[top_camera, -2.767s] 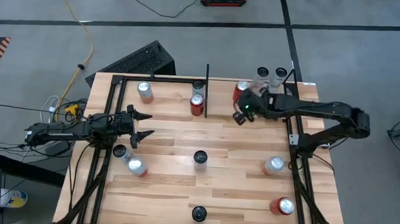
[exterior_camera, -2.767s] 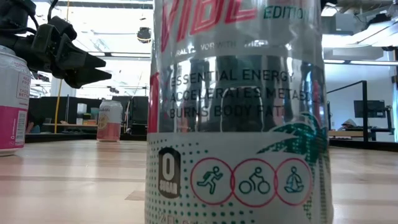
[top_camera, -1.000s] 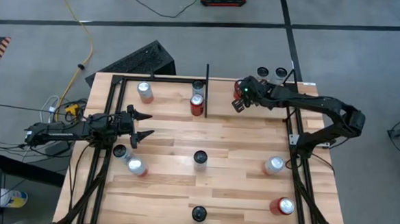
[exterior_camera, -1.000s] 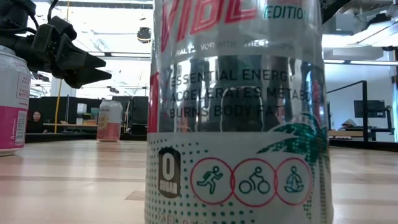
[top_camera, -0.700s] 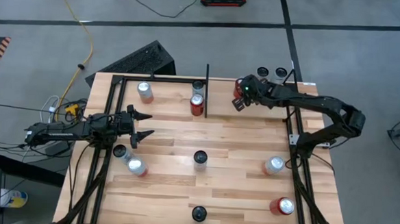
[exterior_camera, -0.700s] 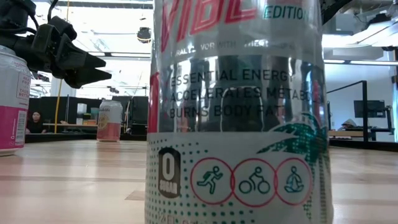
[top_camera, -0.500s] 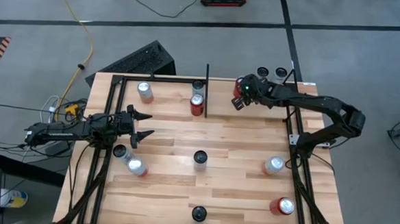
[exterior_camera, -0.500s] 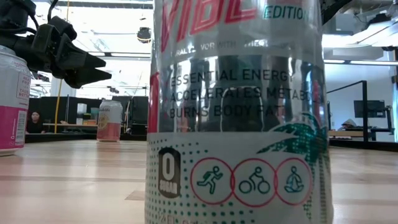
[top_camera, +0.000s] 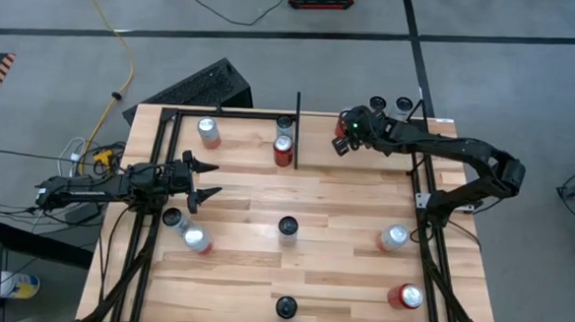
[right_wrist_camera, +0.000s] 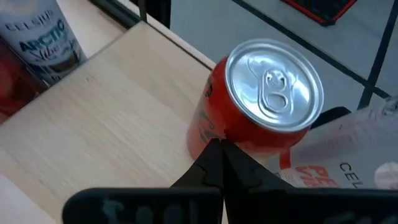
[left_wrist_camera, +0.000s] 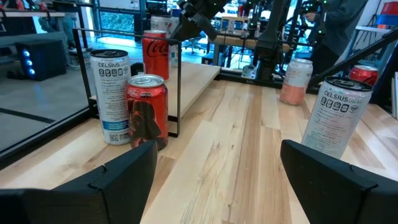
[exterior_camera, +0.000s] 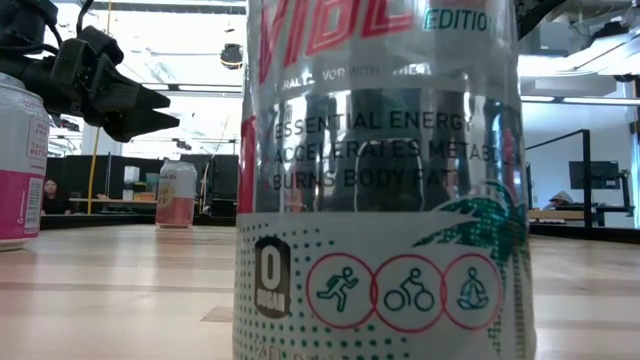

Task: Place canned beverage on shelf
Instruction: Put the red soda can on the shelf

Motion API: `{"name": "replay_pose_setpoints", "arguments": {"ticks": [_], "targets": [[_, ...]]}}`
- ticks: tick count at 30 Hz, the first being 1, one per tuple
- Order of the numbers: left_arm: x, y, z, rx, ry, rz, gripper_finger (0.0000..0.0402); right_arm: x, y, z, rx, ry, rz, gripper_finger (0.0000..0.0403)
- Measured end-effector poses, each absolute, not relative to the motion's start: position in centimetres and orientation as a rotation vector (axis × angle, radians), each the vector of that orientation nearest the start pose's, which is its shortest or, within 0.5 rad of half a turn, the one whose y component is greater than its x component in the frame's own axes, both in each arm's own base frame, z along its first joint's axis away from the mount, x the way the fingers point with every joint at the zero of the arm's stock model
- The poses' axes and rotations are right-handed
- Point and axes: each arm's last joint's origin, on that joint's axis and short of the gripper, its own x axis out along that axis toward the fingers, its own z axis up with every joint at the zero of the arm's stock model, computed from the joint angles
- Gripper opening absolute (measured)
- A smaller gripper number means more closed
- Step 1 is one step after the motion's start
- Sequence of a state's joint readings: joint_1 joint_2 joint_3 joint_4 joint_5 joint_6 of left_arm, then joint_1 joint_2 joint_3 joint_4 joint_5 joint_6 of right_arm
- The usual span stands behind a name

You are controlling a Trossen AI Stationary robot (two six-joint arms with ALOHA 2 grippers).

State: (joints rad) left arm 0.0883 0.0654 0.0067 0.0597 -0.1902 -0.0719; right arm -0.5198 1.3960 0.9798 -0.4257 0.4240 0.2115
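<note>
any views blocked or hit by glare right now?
Low view: a can right against the lens blocks most of the scene, and bright ceiling lights behind leave the left gripper a silhouette. Right wrist view: glare on the silver lid of the red can. High view: evenly lit, nothing washed out.

Red can [right_wrist_camera: 258, 112] upright at light wooden shelf's [top_camera: 366, 175] far edge.
</note>
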Motion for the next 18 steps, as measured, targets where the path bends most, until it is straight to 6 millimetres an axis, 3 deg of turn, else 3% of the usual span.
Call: {"name": "replay_pose_setpoints", "arguments": {"ticks": [18], "targets": [[10.0,1.43,16.62,-0.071,-0.011,0.278,0.0327,23.75,-15.95,25.02,0.221,0.76,-1.029,0.0016]]}}
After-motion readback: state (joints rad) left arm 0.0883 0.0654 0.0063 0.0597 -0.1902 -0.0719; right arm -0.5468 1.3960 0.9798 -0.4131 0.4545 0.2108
